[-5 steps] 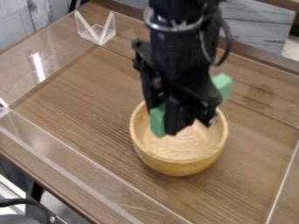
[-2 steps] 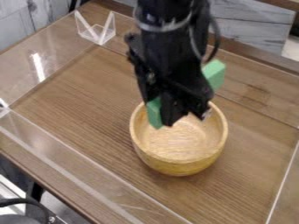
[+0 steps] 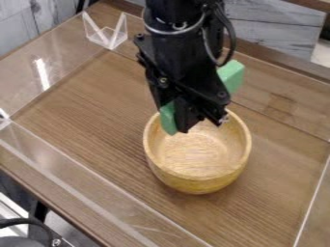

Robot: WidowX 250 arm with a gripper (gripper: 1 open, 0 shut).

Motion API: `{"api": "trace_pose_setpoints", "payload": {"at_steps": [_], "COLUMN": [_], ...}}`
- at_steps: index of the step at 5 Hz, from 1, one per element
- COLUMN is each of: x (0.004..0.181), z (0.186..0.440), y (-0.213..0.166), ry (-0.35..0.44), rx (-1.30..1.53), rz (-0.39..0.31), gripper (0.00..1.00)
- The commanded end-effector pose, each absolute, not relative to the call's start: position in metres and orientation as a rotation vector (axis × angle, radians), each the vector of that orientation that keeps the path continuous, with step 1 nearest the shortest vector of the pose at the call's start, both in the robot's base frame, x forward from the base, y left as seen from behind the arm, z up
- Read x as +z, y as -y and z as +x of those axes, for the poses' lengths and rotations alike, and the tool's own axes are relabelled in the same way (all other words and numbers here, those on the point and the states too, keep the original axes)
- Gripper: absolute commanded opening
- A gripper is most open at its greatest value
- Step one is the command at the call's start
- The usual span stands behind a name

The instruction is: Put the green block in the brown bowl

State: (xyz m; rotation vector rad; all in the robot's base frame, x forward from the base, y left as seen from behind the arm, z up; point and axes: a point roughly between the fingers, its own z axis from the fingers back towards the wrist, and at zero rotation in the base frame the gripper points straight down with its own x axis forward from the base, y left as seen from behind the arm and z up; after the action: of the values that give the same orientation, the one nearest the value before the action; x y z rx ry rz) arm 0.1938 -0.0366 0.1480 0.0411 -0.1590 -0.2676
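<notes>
Camera view, arm: one black robot arm comes down from the top of the picture, with its pincer (image 3: 184, 118) pointing straight down over the bowl.
Pincer: it is closed tight on the green block (image 3: 231, 77); the jaws grip the bar across its middle.
Green block, count: one. It lies tilted in the grip; one green end shows on the right side of the pincer, higher up, and a smaller green end shows on the left side, lower, near the bowl's rim.
Green block, place: it is in the air above the bowl's opening, not inside the bowl and not touching it, as far as I can see.
Brown bowl (image 3: 198, 174), count: one. It is round, of light wood, and stands upright on the desk (image 3: 91, 106), directly under the pincer.
Desk: one brown wooden top, with a clear low wall around its edge.
Other things: one clear plastic piece (image 3: 103, 32) stands at the far left corner, well apart from the bowl.
</notes>
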Motion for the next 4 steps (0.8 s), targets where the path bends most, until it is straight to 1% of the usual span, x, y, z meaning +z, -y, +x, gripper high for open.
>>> {"api": "trace_pose_setpoints", "payload": {"at_steps": [1,4], "x": [0.150,0.137], "z": [0.201,0.204], "y": [0.036,0.037], "ry": [0.202,0.204], "rx": [-0.267,-0.283], "rz": [0.033,0.018], "gripper": [0.00,0.00]}}
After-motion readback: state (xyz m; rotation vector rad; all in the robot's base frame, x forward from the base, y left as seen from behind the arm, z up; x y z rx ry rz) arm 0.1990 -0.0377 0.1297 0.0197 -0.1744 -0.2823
